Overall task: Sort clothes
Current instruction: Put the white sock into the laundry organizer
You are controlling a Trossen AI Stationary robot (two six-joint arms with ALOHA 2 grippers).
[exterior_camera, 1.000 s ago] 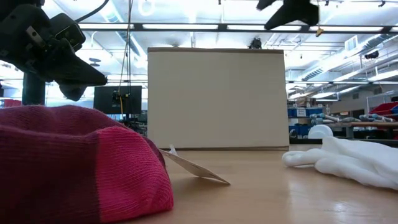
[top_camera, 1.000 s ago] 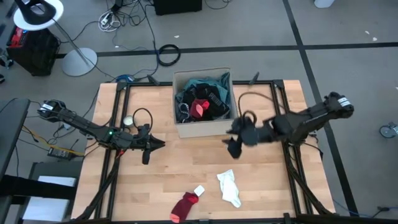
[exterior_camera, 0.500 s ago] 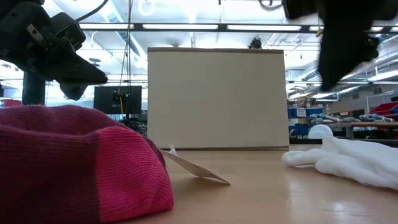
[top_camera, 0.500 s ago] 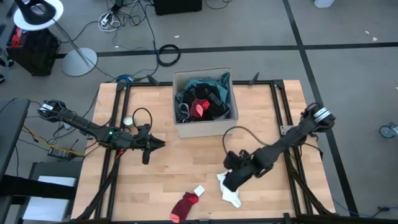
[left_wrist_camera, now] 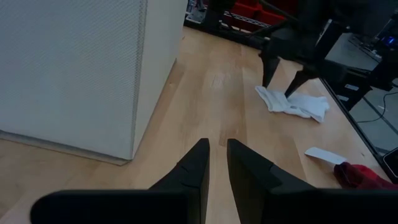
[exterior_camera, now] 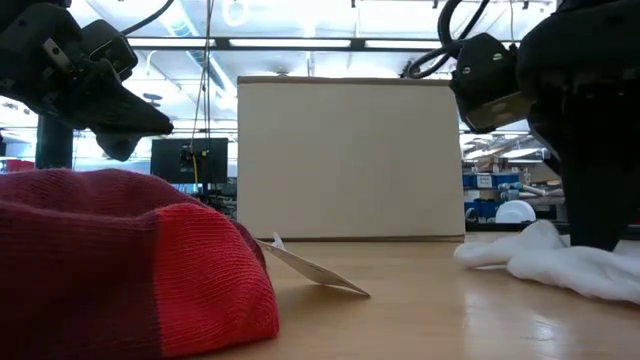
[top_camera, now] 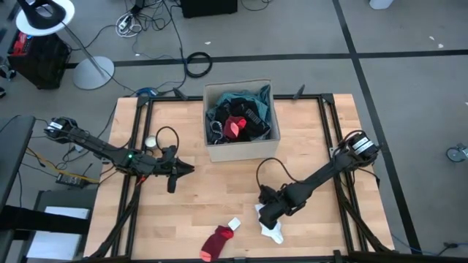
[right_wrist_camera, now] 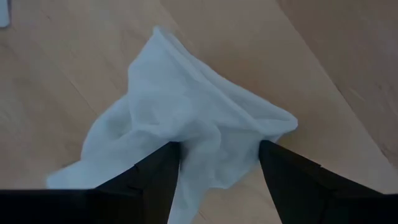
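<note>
A white sock (right_wrist_camera: 186, 118) lies crumpled on the wooden table near its front edge (top_camera: 272, 225). My right gripper (right_wrist_camera: 217, 155) points down over the sock's far end, open, one finger on each side of the bunched cloth (left_wrist_camera: 281, 81). A red sock (top_camera: 217, 242) with a white tag (top_camera: 234, 223) lies to its left. More clothes (top_camera: 238, 117), dark, teal and red, fill the cardboard box (top_camera: 241, 150) at the table's far middle. My left gripper (top_camera: 179, 169) waits left of the box, nothing between its fingers (left_wrist_camera: 216, 155) and only a narrow gap. My right gripper comes at the white sock's far end (right_wrist_camera: 211, 134) from above, its open fingers (right_wrist_camera: 158, 177) straddling the bunched cloth. Whether the fingertips touch the cloth I cannot tell. The sock lies slack on the table.
The box wall (left_wrist_camera: 68, 68) stands close ahead of my left gripper. Bare wood (top_camera: 219, 193) lies between the box and the socks. Black frame rails (top_camera: 351, 212) run along the table's left and right sides.
My right gripper has come down from beside the box toward the table's near edge, tipping from slanted to pointing down, and now stands over the white sock. It has stayed open. The socks have not moved.
</note>
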